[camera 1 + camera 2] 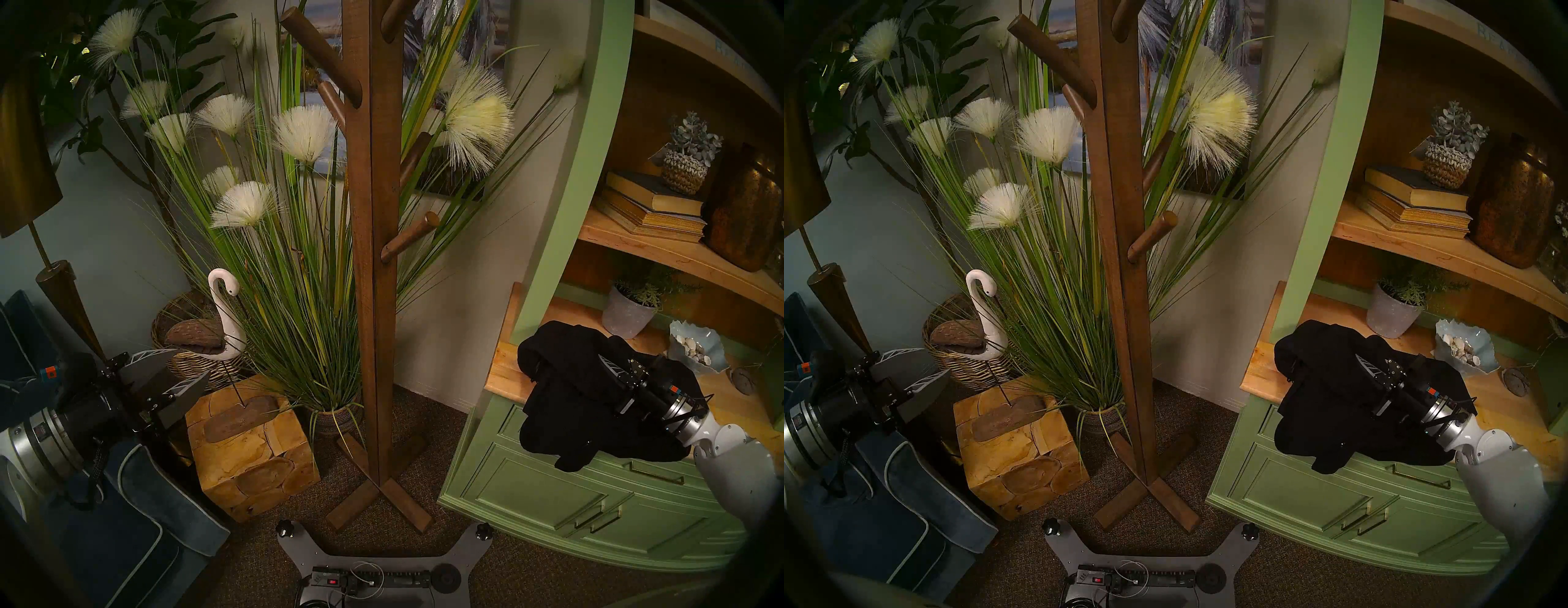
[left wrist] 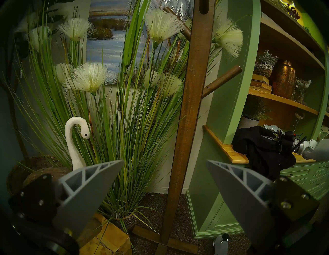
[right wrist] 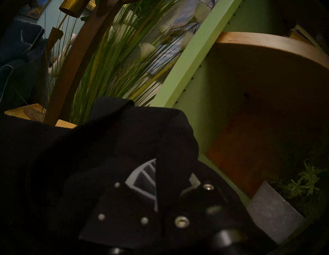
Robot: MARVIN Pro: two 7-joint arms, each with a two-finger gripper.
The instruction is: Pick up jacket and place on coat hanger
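A: The jacket (image 1: 564, 407) is found bunched on the wooden table (image 1: 505, 373) of the green cabinet (image 1: 551, 496), part of it hanging over the front edge. How is it met by the right end effector (image 1: 604, 364)?

B: Fabric is seen folded between and over the fingers in the right wrist view, so the right end effector (image 3: 156, 179) is judged closed on the jacket (image 3: 106, 142); only one ribbed finger (image 3: 142, 179) is left uncovered, so how narrow the gap is cannot be told.

A: And the left end effector (image 1: 169, 378)?

B: It is held wide apart and empty, well away on the far side of the coat hanger (image 1: 373, 254).

A: Which way must the jacket be carried?

B: Toward the robot's left and upward: the coat hanger's lowest peg (image 1: 409, 237) is angled toward the cabinet side, above the bundle. The right arm is clearly the nearer one.

A: What is added by the other views?

B: From the left wrist view the jacket (image 2: 258, 151) is shown sideways, mounded above the table; the peg (image 2: 222, 80) is seen higher, between post and cabinet.
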